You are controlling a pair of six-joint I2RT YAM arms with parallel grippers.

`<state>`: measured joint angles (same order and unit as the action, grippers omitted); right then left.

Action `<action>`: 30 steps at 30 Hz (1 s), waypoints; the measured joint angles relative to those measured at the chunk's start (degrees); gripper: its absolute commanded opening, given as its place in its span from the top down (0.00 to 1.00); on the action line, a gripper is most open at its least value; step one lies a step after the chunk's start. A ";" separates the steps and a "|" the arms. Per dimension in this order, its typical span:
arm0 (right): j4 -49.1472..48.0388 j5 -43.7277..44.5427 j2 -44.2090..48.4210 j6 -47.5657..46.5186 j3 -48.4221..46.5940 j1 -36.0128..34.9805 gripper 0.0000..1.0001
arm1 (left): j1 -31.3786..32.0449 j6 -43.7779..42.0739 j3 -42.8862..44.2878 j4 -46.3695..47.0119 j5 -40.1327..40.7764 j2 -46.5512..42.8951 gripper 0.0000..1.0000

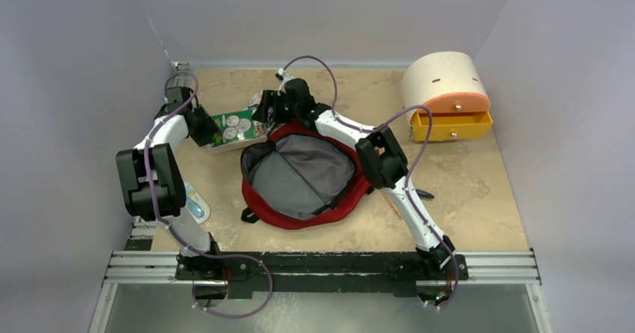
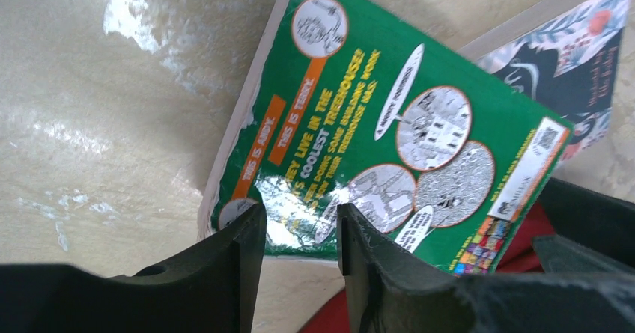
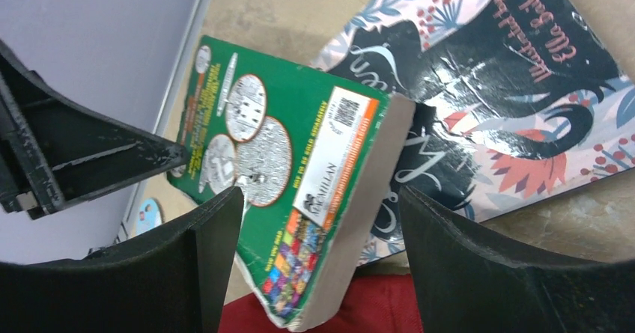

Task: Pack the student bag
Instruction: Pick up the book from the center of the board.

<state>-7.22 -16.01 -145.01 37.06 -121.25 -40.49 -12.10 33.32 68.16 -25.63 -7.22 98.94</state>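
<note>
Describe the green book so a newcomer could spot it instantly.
Start at the open dark red fabric backpack in the middle of the table. Just beyond its far-left rim lies a glossy green paperback book. It overlaps a dark floral-cover book, and it alone carries round black-and-white cartoon panels and orange labels.

**Covered and Cropped**

The dark floral-patterned paperback book [image 3: 509, 78] lies partly under the glossy green paperback book [image 3: 299, 146], and the frame cuts off its far corner. The dark red fabric backpack [image 3: 382, 307] shows only as a sliver. Overhead, the left arm [image 1: 150, 172] hides part of a pale blue card [image 1: 199, 204].
</note>
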 measured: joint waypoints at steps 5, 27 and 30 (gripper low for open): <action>0.09 0.00 -1.46 0.48 0.00 0.00 0.21 | 0.00 0.07 -3.13 0.50 -0.04 0.17 0.65; -4.48 -4.76 -4.61 7.04 -1.90 0.02 0.21 | 0.00 0.52 -3.02 -0.50 -0.44 2.16 0.69; -4.70 -4.76 -4.68 8.33 -1.92 0.00 0.27 | 0.00 0.52 -3.02 -0.50 -0.46 2.16 0.69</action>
<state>-11.92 -20.78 -149.69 45.39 -123.17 -40.49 -12.10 33.85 65.14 -26.13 -7.68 101.10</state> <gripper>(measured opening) 0.782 0.312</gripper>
